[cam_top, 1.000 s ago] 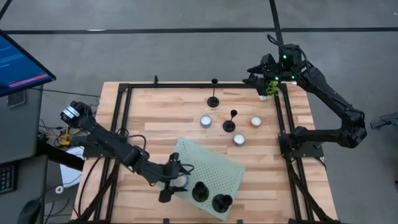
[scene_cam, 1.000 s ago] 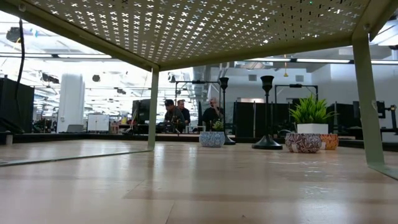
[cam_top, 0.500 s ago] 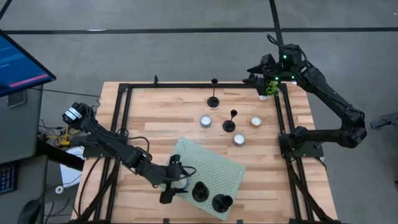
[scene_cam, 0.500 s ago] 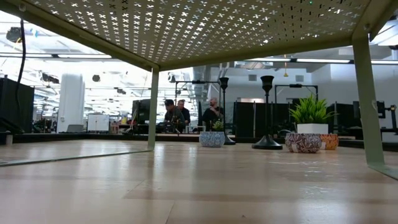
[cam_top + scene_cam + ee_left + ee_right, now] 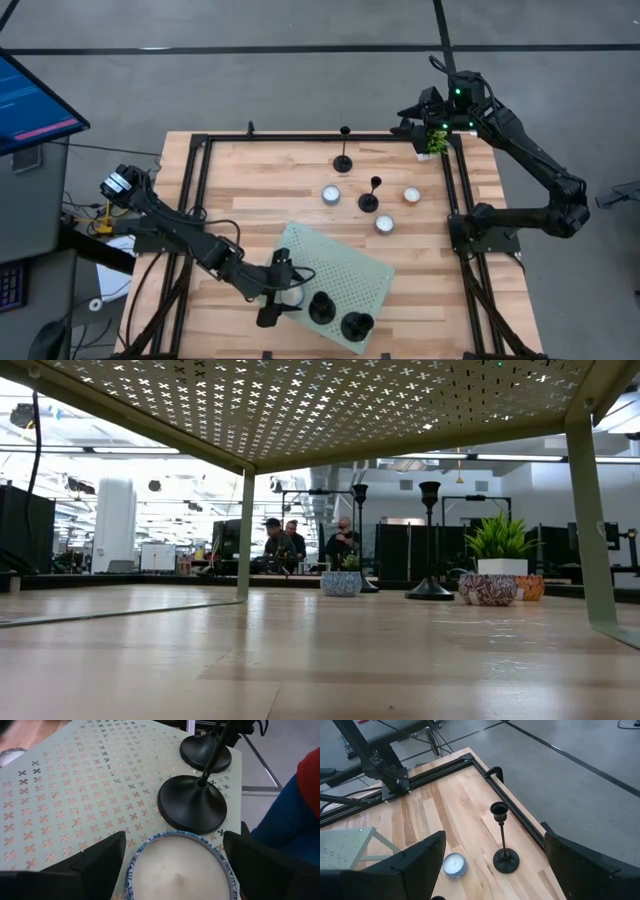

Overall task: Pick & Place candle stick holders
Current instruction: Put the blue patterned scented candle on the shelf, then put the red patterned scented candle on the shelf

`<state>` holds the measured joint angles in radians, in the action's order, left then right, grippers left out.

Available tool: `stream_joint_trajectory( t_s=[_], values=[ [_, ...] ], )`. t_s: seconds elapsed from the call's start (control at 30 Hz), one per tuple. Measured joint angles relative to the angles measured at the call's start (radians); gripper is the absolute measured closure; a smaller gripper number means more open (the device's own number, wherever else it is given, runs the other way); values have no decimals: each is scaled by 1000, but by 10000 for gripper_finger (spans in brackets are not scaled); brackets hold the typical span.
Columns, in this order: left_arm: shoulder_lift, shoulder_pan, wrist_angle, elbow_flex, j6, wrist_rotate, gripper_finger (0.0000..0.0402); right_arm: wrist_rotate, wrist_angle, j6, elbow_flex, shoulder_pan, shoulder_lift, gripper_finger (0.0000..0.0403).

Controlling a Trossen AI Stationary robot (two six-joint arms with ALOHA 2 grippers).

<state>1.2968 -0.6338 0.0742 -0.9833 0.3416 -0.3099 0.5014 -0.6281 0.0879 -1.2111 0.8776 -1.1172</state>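
Two candle stick holders (image 5: pixel 335 317) stand on the green perforated shelf (image 5: pixel 350 268); two more (image 5: pixel 369 202) stand on the bare wood beyond it, among the tealights. The left gripper (image 5: pixel 285 297), at the shelf's edge beside the nearer holder, straddles a blue-rimmed tealight (image 5: pixel 178 870) with fingers spread, gripping nothing. It should back off straight, clear of the holders' bases. The right gripper (image 5: pixel 415 128) waits spread at the far corner.

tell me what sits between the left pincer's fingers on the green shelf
A white tealight candle in a blue-patterned cup sits between the open left pincer's fingers, on the green perforated metal shelf, in the left wrist view.
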Motion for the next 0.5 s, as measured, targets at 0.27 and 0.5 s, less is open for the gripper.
stream_joint_trajectory(
  t_s=[0.27, 0.5],
  values=[
    [-66, 1, 1, 1, 11, -3, 66, -2, 0, 0, 0, 0, 0, 76],
    [-220, 2, 10, 1, 5, -133, 76, -122, -18, 1, 0, 1, 0, 76]
  ],
)
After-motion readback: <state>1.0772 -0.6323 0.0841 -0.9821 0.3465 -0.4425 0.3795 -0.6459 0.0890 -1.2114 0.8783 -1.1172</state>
